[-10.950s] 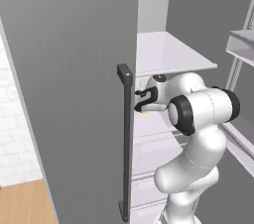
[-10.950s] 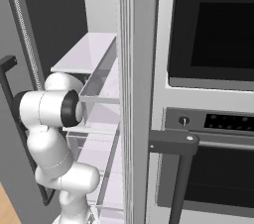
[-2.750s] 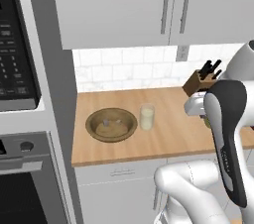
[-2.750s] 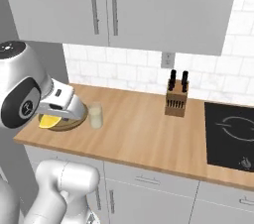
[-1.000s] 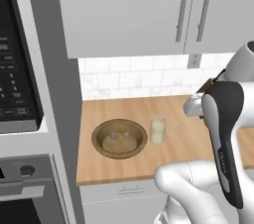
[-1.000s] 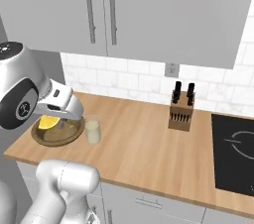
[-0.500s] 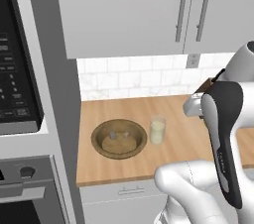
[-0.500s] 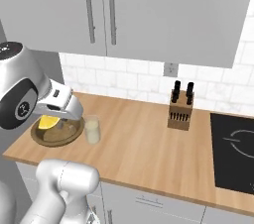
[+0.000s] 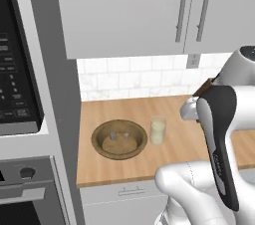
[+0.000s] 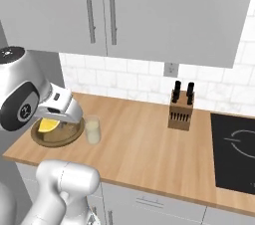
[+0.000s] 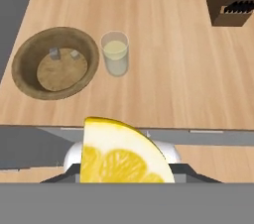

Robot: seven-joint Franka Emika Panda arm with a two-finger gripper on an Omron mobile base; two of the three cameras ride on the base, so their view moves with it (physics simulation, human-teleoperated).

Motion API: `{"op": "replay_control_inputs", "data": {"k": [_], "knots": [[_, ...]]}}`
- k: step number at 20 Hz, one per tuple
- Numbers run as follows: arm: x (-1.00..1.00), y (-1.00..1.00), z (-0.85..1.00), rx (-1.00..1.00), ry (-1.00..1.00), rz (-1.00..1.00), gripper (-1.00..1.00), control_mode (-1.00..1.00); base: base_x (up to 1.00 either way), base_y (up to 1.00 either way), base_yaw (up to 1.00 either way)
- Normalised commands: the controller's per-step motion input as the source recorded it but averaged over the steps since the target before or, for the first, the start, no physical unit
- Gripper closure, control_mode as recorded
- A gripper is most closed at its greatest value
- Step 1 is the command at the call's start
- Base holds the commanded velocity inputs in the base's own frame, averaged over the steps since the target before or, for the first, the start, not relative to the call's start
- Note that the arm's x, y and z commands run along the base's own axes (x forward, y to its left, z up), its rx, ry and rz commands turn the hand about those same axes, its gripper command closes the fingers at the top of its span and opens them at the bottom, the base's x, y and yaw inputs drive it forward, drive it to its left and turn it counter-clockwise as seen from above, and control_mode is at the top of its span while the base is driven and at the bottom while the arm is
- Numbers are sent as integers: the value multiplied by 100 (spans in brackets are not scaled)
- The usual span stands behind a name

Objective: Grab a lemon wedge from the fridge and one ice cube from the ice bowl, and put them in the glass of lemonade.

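Observation:
In the hand view, the bright yellow lemon wedge (image 11: 121, 156) looms large in the foreground, held in my gripper (image 10: 54, 120), which is shut on it and whose fingertips it hides. Past it on the wooden counter sit the brown ice bowl (image 11: 25, 64) with two small ice cubes (image 11: 53, 53) and, just to its right, the glass of lemonade (image 11: 115, 53). From the right base camera the wedge (image 10: 47, 125) hangs over the bowl (image 10: 62, 139), left of the glass (image 10: 92, 129). The left base camera shows the bowl (image 9: 119, 139) and the glass (image 9: 158, 130). The fridge is out of view.
A knife block (image 10: 180, 109) stands at the back of the counter (image 10: 144, 154), with a black cooktop (image 10: 234, 152) further right. Pale grey wall cabinets (image 9: 149, 10) hang overhead. A microwave (image 9: 15, 69) and oven stack (image 9: 30, 189) border the counter's left end.
The base has driven from the open fridge to the counter, so the whole picture changed. The wedge came along in the gripper. Over the last second the arm moves slightly down.

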Motion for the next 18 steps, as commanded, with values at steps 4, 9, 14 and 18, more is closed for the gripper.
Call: {"op": "replay_control_inputs", "data": {"k": [4, 9, 14, 18], "knots": [[24, 23, -41, 0, 0, 0, 100, -100, 0, 0, 0], [41, 23, -42, 0, 0, 0, 100, -100, 0, 0, 0], [75, 2, -31, 0, 2, 0, 100, -100, 0, 0, 0], [100, 1, -16, 0, 6, 0, 100, -100, 0, 0, 0]]}}
